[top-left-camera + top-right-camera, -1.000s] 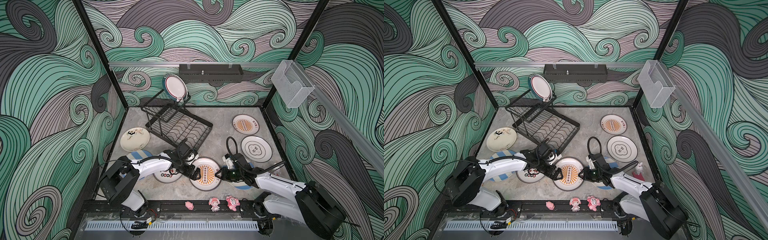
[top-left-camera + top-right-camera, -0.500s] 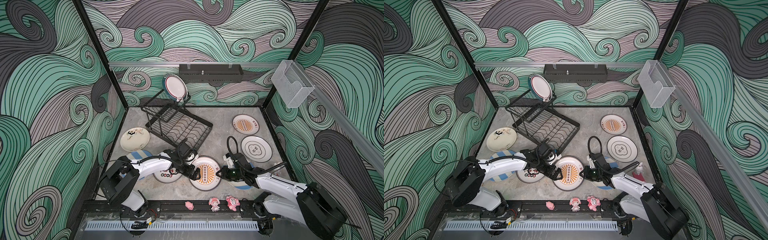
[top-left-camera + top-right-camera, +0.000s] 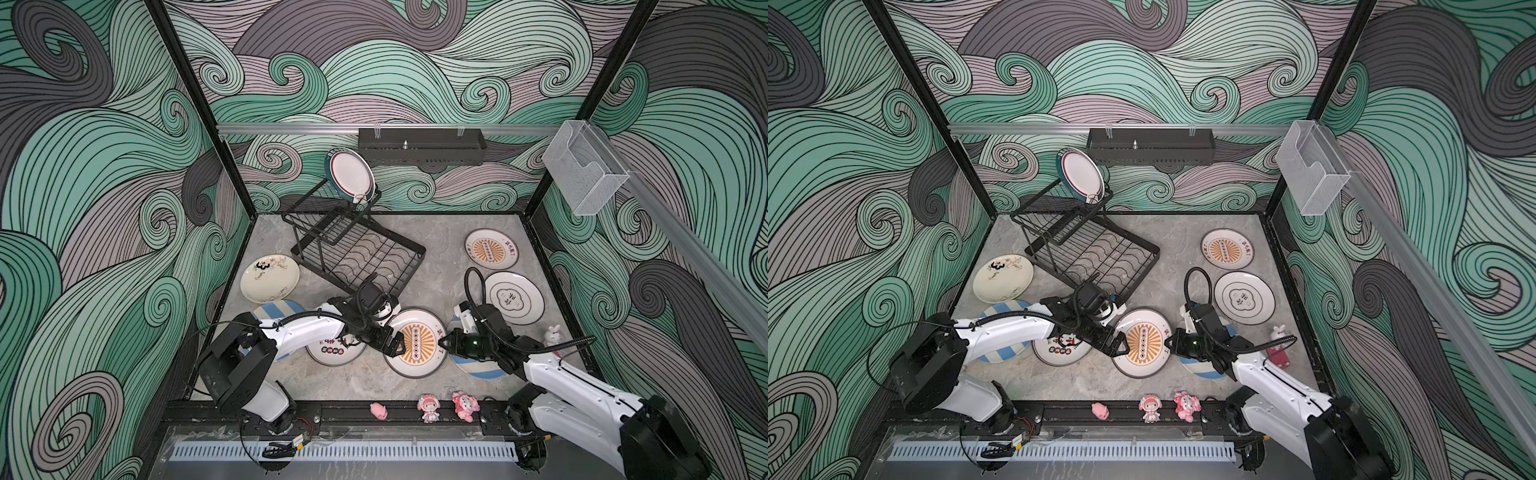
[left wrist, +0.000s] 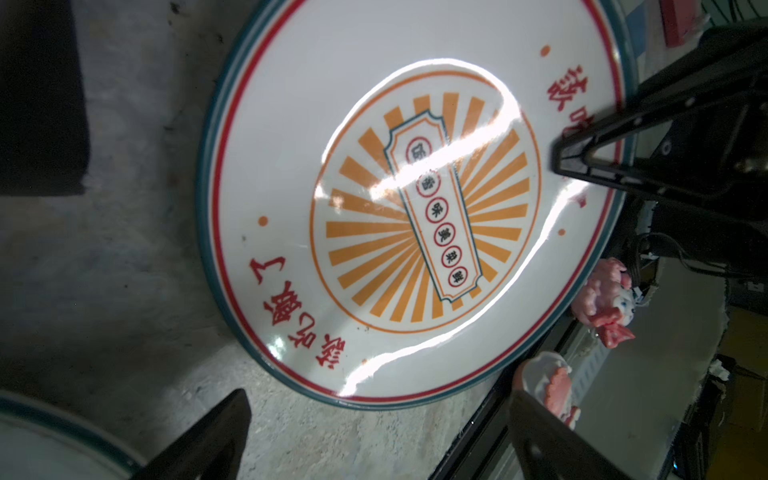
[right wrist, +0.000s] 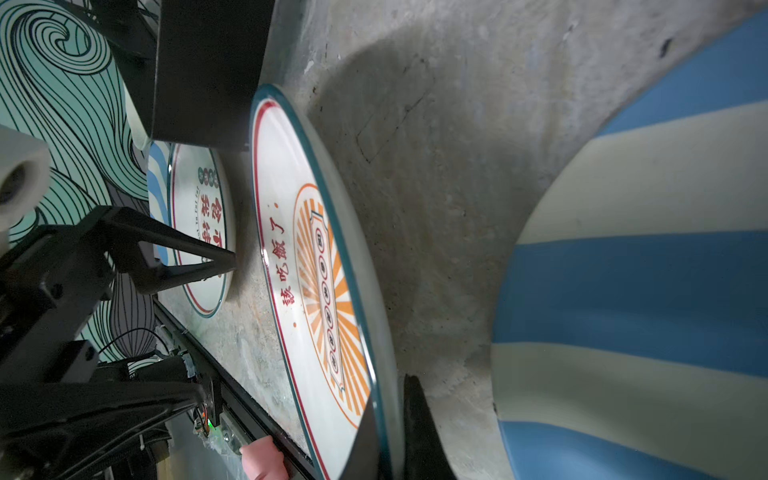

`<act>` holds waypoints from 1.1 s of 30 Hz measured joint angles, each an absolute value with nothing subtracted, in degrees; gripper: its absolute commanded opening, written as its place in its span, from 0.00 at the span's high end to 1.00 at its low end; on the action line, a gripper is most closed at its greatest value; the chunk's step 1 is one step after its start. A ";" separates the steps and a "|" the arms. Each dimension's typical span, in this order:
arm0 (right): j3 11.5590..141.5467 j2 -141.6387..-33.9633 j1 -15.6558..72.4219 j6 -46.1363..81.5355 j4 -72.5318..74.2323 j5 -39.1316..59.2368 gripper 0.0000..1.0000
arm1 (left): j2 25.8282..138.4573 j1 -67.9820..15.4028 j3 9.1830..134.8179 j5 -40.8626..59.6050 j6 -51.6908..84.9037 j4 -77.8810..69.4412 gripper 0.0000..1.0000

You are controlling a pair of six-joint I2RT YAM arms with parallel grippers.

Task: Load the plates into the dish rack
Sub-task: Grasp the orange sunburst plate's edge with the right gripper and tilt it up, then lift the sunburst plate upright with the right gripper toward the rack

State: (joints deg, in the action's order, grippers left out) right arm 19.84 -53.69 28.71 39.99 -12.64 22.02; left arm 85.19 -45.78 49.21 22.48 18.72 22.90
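Grey table: you've one teal-rimmed plate in the dish rack. Right end effector grips the sunburst plate, left end effector hangs released, other plates wait.

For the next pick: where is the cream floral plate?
In both top views the cream floral plate lies flat, left of the dish rack.

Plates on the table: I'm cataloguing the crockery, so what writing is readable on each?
"該吃飯了": red, on the sunburst plate rim.
"3": black, on the cream floral plate.
Circled characters at the sunburst's centre and those on the black-framed white plate: too small to read.
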 measured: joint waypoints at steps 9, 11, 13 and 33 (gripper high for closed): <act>27.42 -49.08 21.69 33.67 -25.06 22.79 1.00 | 72.60 -41.43 50.04 19.57 20.53 26.00 0.01; 29.91 -49.58 21.50 32.10 -26.92 22.98 1.00 | 69.52 -39.27 50.04 19.25 20.56 26.85 0.02; 32.71 -50.61 21.34 30.57 -28.21 23.11 1.00 | 66.57 -36.62 50.04 18.76 20.58 27.83 0.01; 81.91 -77.41 25.87 12.47 -31.62 13.65 1.00 | 52.27 -7.22 47.62 18.09 20.18 35.66 0.01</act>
State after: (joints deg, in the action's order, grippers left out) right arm 81.91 -77.41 25.87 12.47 -31.62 13.65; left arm 52.27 -7.22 47.62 18.09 20.18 35.66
